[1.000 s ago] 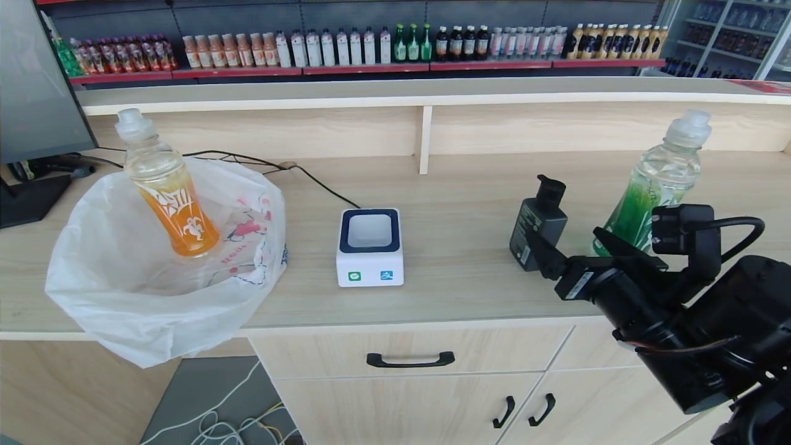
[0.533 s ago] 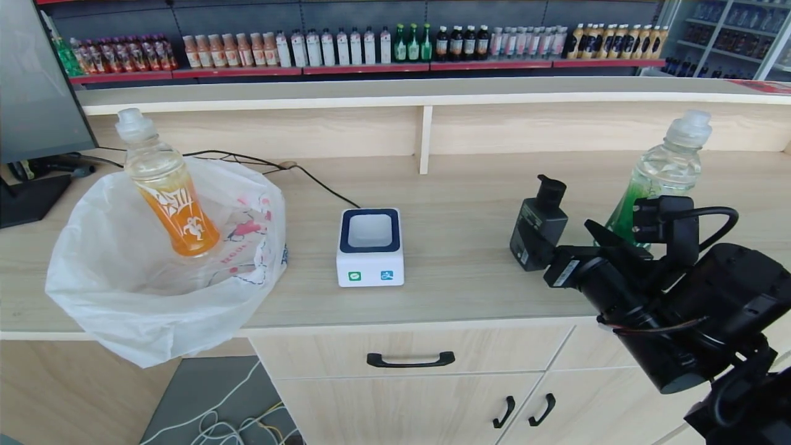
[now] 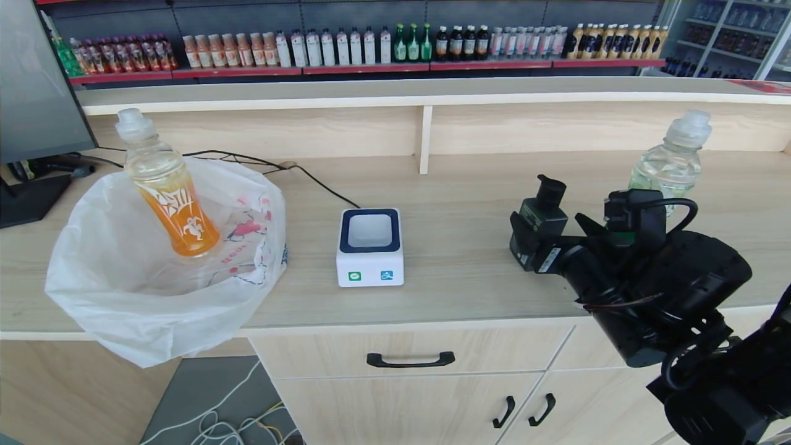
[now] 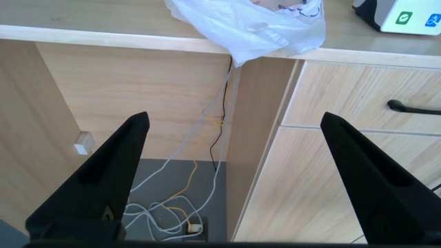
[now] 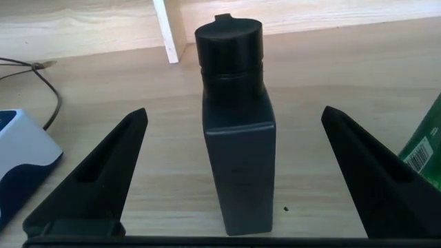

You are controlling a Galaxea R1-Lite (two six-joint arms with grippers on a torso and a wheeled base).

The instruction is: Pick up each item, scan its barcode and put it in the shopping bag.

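Note:
A black flip-cap bottle (image 3: 536,216) (image 5: 236,138) stands on the counter, right of the white scanner (image 3: 369,246) (image 5: 21,162). My right gripper (image 3: 552,233) (image 5: 233,117) is open, one finger on each side of the bottle and not touching it. A green-label bottle (image 3: 670,161) (image 5: 424,148) stands just behind and to the right of the arm. An orange drink bottle (image 3: 165,185) leans inside the white shopping bag (image 3: 123,290) (image 4: 255,24) at the counter's left. My left gripper (image 4: 234,117) hangs open and empty below counter level, facing the cabinet front.
A monitor (image 3: 37,80) and its cables sit at the back left. A raised ledge with a divider (image 3: 424,139) runs along the back of the counter. Drawers with black handles (image 3: 410,360) are below. Loose cables (image 4: 186,207) lie on the floor.
My right arm has moved forward and left, bringing its open fingers around the black bottle. It now covers the lower part of the green-label bottle. Nothing else has moved.

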